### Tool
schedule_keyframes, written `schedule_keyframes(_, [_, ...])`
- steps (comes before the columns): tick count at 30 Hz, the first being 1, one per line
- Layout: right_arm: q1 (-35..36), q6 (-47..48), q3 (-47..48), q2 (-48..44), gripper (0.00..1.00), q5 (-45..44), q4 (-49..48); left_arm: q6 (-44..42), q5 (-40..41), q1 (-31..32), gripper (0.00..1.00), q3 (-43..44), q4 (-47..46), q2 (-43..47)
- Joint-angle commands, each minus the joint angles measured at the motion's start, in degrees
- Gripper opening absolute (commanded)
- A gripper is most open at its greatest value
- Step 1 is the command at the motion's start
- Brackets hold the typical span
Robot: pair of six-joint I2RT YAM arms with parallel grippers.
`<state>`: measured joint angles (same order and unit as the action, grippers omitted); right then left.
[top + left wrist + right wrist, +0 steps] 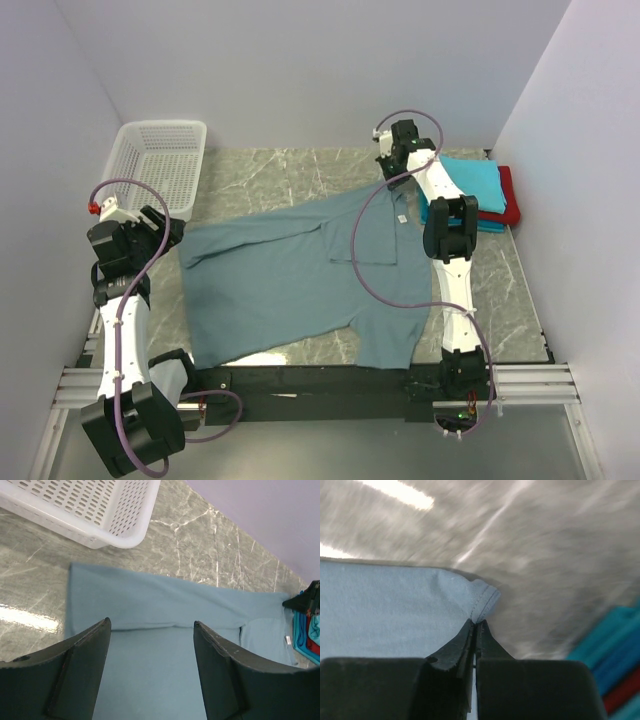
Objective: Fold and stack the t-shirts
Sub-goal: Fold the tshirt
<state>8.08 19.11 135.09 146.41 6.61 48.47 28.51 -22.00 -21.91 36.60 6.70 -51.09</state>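
A large grey-blue t-shirt [300, 280] lies spread across the marble table, one part folded over near its neck label [400, 217]. At the shirt's far right corner my right gripper [392, 172] is shut on a stitched hem corner [482, 602], jaws [477, 622] pressed together on the cloth. My left gripper [172, 232] hangs open over the shirt's left end, and only flat cloth [150, 655] shows between its fingers [151, 622]. Folded turquoise and red t-shirts [478, 188] are stacked at the far right.
A white mesh basket [160, 160] stands at the back left, close to my left gripper, with its corner [125, 535] just past the shirt's edge. The folded stack [615, 645] lies right beside my right gripper. Walls enclose the table on three sides.
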Motion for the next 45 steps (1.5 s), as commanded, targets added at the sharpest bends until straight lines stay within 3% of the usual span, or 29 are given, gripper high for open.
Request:
schedule_keyframes(1, [0.1, -2.3, 5.0, -1.0, 0.00, -8.3, -11.0, -1.1, 0.4, 0.2, 0.72, 1.1, -1.7, 0.9])
schedule_keyframes(11, [1.3, -2.4, 4.2, 1.2, 0.03, -15.5, -21.9, -1.8, -4.6, 0.3, 0.72, 0.7, -3.6, -1.3])
schedule_keyframes(13, [1.3, -2.2, 3.3, 0.7, 0.20, -17.2, -23.4, -2.1, -7.7, 0.5, 0.75, 0.6, -5.4, -2.2])
schedule_keyframes(14, [1.4, -2.0, 3.1, -0.2, 0.33, -17.3, -23.5, -2.2, -10.9, 0.6, 0.78, 0.7, -5.8, -3.5])
schedule_keyframes(15, [1.2, -1.6, 2.8, -0.9, 0.53, -16.7, -23.4, -2.8, -13.1, 1.7, 0.82, 0.8, -6.3, -4.5])
schedule_keyframes(18, [1.3, -0.6, -0.9, -6.7, 0.64, -10.9, -22.0, -5.5, -15.2, 5.6, 0.82, 4.0, -3.7, -7.9])
schedule_keyframes(23, [1.3, 6.7, -20.7, -27.3, 0.69, 9.7, -20.2, -8.0, -3.5, 25.8, 0.78, 13.8, 11.8, -8.1])
schedule_keyframes(24, [1.3, 8.2, -23.8, -30.5, 0.70, 18.6, -19.5, -6.1, -0.3, 28.2, 0.77, 14.5, 13.7, -7.8])
schedule_keyframes(28, [1.2, 21.4, -41.9, -45.2, 0.70, 40.5, -11.1, -0.8, 8.2, 41.7, 0.74, 16.8, 24.4, -6.9])
schedule_keyframes(31, [1.0, 39.3, -55.3, -55.9, 0.70, 51.3, -2.0, 5.6, 15.3, 50.4, 0.73, 16.2, 34.8, -5.9])
schedule_keyframes(32, [1.1, 51.5, -58.4, -60.3, 0.70, 52.3, 1.4, 9.8, 16.8, 52.2, 0.72, 15.8, 39.0, -5.1])
schedule_keyframes(34, [1.0, 59.6, -66.7, -64.2, 0.70, 51.2, 6.6, 14.2, 19.3, 57.4, 0.70, 13.8, 42.6, -3.8])
schedule_keyframes(40, [1.1, 56.6, -78.2, -71.3, 0.69, 47.5, 7.0, 35.8, 27.1, 67.9, 0.53, 6.4, 51.5, 3.8])
schedule_keyframes(45, [0.7, 50.1, -83.1, -75.7, 0.69, 46.7, 1.1, 59.9, 31.0, 74.4, 0.49, -5.3, 43.2, 15.4])
